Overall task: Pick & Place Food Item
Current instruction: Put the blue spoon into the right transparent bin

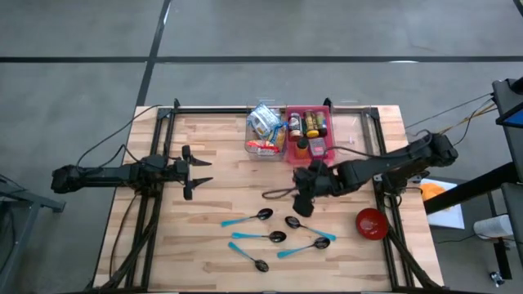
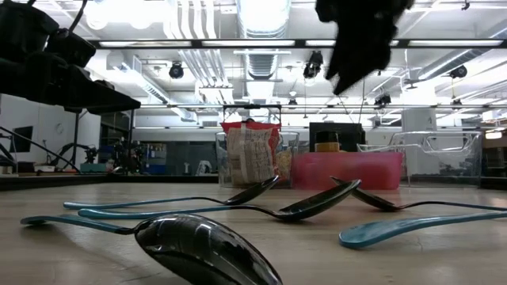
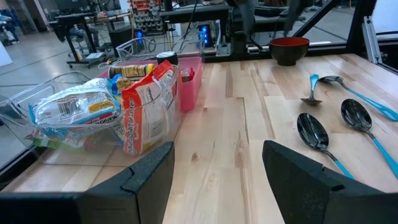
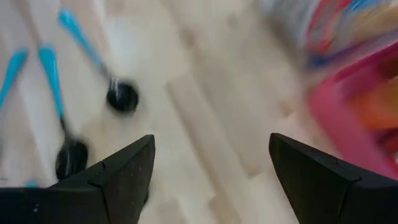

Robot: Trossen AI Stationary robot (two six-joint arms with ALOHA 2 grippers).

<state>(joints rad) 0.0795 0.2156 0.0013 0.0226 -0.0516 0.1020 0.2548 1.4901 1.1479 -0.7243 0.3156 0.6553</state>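
High view: right claw (image 1: 303, 202), spread and empty, hovers near the pink bin (image 1: 308, 131) of food items.

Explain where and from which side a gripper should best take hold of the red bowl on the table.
Probably the rim. The red bowl stands upright and open near the table's right front corner, so coming straight down with one finger inside and one outside the wall looks best. Its round, sloping outside offers little grip. The right gripper, open and empty, is nearer.
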